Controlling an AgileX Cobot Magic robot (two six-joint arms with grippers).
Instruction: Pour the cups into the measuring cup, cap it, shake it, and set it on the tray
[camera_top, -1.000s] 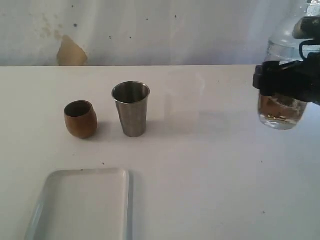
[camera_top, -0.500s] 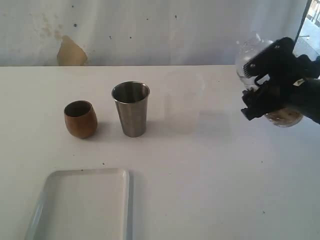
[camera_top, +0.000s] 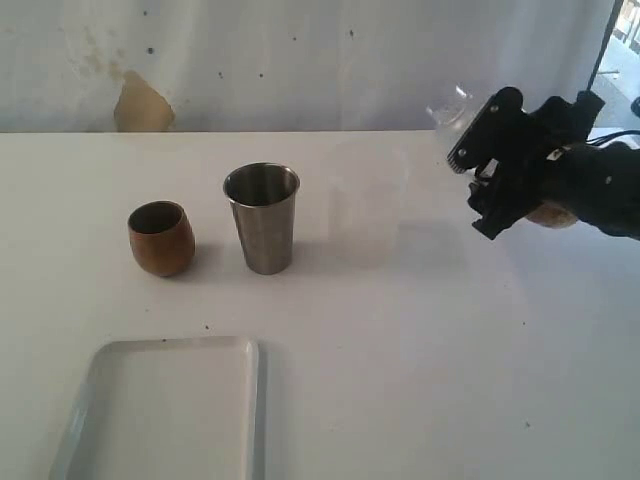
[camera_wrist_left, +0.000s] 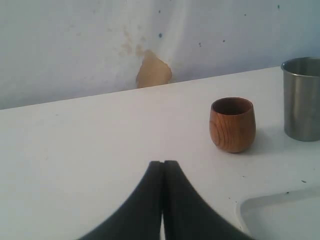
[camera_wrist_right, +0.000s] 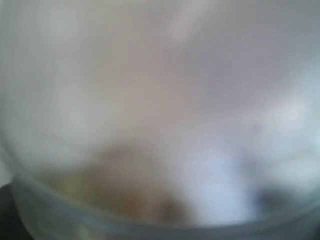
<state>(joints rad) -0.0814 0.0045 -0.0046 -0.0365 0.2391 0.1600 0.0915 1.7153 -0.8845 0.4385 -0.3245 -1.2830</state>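
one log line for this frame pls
step: pour | right fingers: clamped on clear glass vessel, tilted, airborne | left fingers: shut, empty | wooden cup, steel tumbler: upright | tray: cup not on it

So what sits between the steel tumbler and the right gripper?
A faint frosted translucent beaker stands between the steel tumbler and the right gripper, seen in the exterior view only.

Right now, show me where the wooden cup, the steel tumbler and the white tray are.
wooden cup (camera_top: 161, 243), exterior view, middle of its rounded side.
steel tumbler (camera_top: 266, 230), exterior view, middle of its outer wall.
white tray (camera_top: 170, 410), exterior view, bare floor of the tray.
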